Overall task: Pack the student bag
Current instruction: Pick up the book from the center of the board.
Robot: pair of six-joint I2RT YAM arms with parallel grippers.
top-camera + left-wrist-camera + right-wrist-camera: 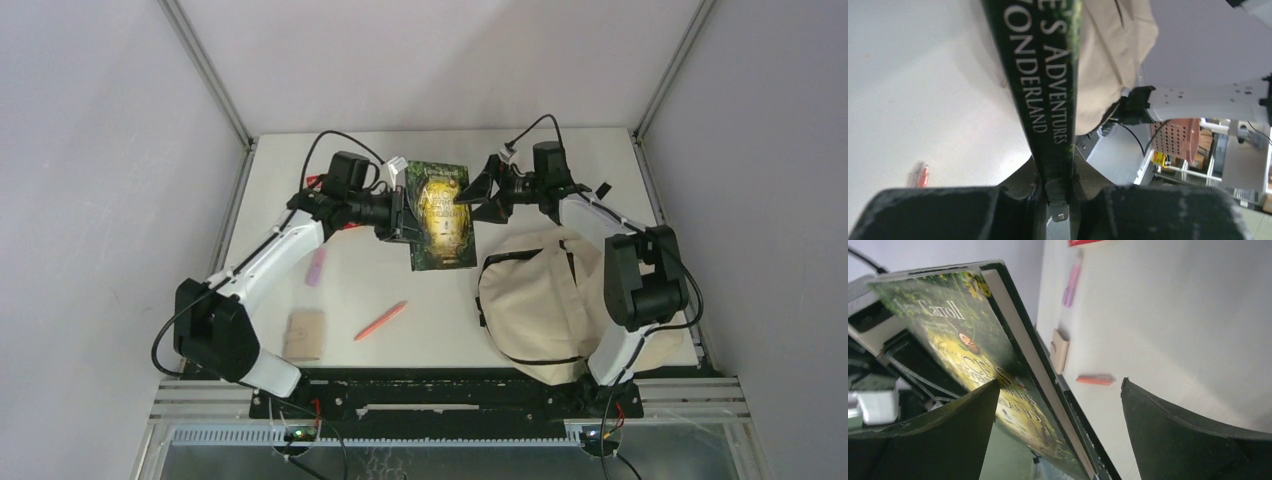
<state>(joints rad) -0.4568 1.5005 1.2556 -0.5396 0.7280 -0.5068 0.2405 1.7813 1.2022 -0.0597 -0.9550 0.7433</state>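
Presently: at the near edge, left side, a tan block (304, 334) and an orange pen (381, 320) lie apart on the table (560, 160). The bag (540, 300) sits slumped at the near right corner, partly under the right arm. A pink pen (316, 266) lies by the left edge. Toward the far edge, centre, the left gripper (405, 215) is clamped on the spine of a green book (442, 215), held tilted. The right gripper (474, 198) is at the book's right edge, jaws spread wide; contact cannot be told.

pink marker (317, 266) near left edge | orange pen (381, 321) mid-table | tan block (305, 334) front-left | white table (430, 300)
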